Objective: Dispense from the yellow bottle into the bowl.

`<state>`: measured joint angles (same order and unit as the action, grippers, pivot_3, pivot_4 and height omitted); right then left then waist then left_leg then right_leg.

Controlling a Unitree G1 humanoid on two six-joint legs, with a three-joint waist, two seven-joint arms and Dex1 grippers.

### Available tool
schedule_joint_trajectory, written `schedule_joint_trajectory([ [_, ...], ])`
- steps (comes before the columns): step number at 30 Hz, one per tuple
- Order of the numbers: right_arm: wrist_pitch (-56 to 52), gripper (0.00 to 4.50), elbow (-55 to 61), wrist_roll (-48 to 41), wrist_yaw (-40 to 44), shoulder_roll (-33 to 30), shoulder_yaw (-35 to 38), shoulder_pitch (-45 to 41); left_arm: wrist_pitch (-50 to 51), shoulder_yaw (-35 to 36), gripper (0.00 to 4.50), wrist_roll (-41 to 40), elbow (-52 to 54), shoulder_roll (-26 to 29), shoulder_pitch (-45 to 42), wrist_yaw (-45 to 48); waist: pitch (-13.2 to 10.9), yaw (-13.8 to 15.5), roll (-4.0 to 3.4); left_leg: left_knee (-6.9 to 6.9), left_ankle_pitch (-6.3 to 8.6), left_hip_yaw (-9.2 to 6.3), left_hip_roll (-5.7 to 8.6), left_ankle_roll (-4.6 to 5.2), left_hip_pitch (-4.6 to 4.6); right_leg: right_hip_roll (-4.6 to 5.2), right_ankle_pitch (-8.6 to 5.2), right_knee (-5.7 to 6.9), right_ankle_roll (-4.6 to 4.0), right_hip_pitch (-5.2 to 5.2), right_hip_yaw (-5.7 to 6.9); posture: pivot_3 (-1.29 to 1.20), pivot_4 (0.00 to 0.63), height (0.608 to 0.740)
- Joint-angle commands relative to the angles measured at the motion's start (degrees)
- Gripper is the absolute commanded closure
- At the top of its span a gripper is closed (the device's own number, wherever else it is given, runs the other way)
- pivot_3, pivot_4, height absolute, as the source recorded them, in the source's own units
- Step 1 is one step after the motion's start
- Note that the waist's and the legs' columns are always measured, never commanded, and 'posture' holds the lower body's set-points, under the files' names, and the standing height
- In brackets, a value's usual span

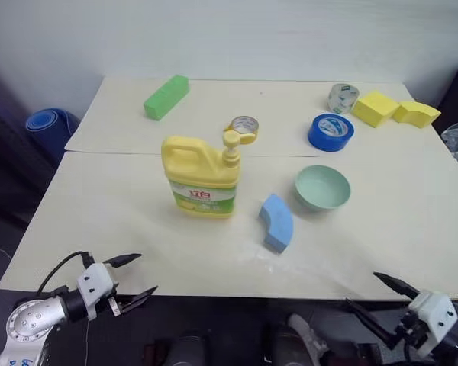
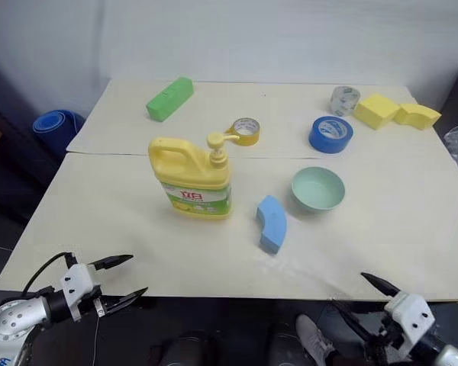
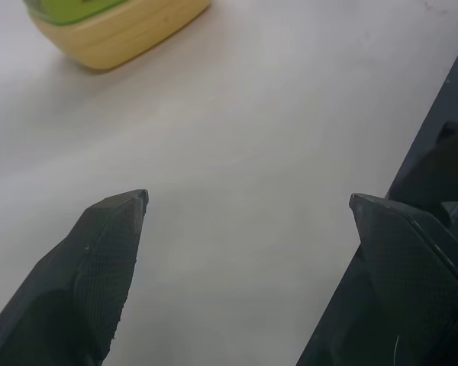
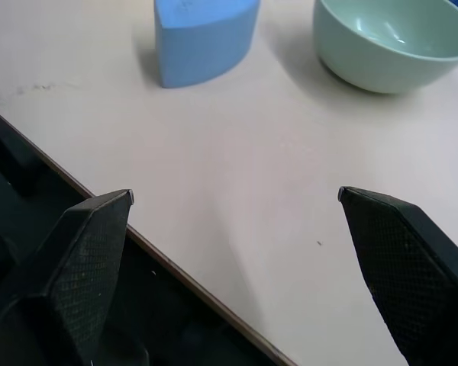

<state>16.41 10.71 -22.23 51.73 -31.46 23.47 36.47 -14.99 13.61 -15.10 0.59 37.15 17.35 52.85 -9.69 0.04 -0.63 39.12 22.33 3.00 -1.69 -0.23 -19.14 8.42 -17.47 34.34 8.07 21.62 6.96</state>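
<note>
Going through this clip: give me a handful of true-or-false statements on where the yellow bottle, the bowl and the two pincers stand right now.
1. The yellow bottle stands upright on the table. True.
2. The bowl sits to the robot's left of the bottle. False: it sits to the right, with a blue sponge lying between them, nearer the robot.
3. The left pincer is shut on the bottle's handle. False: it is open at the table's near edge, holding nothing.
4. The right pincer is open and empty. True.
5. The bowl is tipped on its side. False: it rests upright, mouth up.
</note>
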Motion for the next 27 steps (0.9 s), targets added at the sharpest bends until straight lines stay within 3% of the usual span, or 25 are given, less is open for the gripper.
schedule_joint_trajectory([
  [1,-2.2,0.0,4.3,-2.7,-1.5,-0.1,0.9,-1.0,1.2,-0.1,0.01,-1.5,2.6,1.1,-0.9,1.0,0.0,0.0,-0.01,0.0,0.0,-0.01,-0.01,0.0,0.01,0.0,0.0,0.01,0.0,0.0,-0.01,0.0,0.15,0.74],
  [4,-11.4,0.0,13.0,-5.4,-6.2,-0.6,-1.7,-3.6,7.4,-0.7,0.01,-5.9,6.4,0.5,-2.5,0.9,0.0,-0.1,-0.06,0.0,0.0,-0.01,-0.04,0.0,0.03,0.0,0.0,0.1,0.0,0.02,-0.03,0.0,0.15,0.74],
  [7,-29.7,0.0,23.6,-8.7,-18.4,-1.4,-6.6,-11.7,16.0,-2.7,0.01,-13.6,10.5,2.3,-4.9,6.3,0.0,-0.1,-0.06,0.02,-0.01,-0.09,-0.07,-0.01,0.03,0.02,0.0,0.23,0.0,0.03,-0.01,0.0,0.15,0.74],
  [10,-48.8,0.0,30.0,-9.3,-32.1,-0.9,-11.7,-22.8,20.1,-3.6,0.01,-15.4,13.1,1.4,-6.8,5.0,0.0,-0.2,-0.07,0.05,-0.01,-0.12,-0.09,-0.02,0.01,0.06,0.0,0.27,0.0,0.09,-0.05,0.0,0.15,0.74],
  [16,-75.1,0.0,30.8,-10.0,-51.2,9.8,-19.9,-42.3,21.1,-6.2,0.01,-14.6,16.5,0.5,-5.5,5.8,0.0,0.0,-0.08,0.03,0.03,-0.24,0.03,-0.11,-0.28,-0.03,-0.03,0.48,-0.06,0.44,0.09,0.0,0.15,0.74],
  [21,-88.0,0.0,24.6,-7.5,-57.9,18.0,-22.2,-51.2,21.7,-6.4,0.01,-14.2,17.9,-0.3,-5.5,4.8,0.0,-0.2,-0.08,0.37,0.02,0.12,0.06,-0.12,-0.94,-0.05,-0.03,0.71,-0.06,0.94,0.15,0.0,0.15,0.74],
  [27,-91.6,0.0,15.9,-4.4,-56.5,18.9,-25.2,-53.7,21.7,-7.2,0.01,-13.7,18.3,-1.0,-6.4,4.2,0.1,-0.3,-0.01,0.63,0.02,0.15,0.03,-0.12,-1.04,-0.07,-0.03,0.77,-0.06,0.94,0.16,0.0,0.15,0.74],
])
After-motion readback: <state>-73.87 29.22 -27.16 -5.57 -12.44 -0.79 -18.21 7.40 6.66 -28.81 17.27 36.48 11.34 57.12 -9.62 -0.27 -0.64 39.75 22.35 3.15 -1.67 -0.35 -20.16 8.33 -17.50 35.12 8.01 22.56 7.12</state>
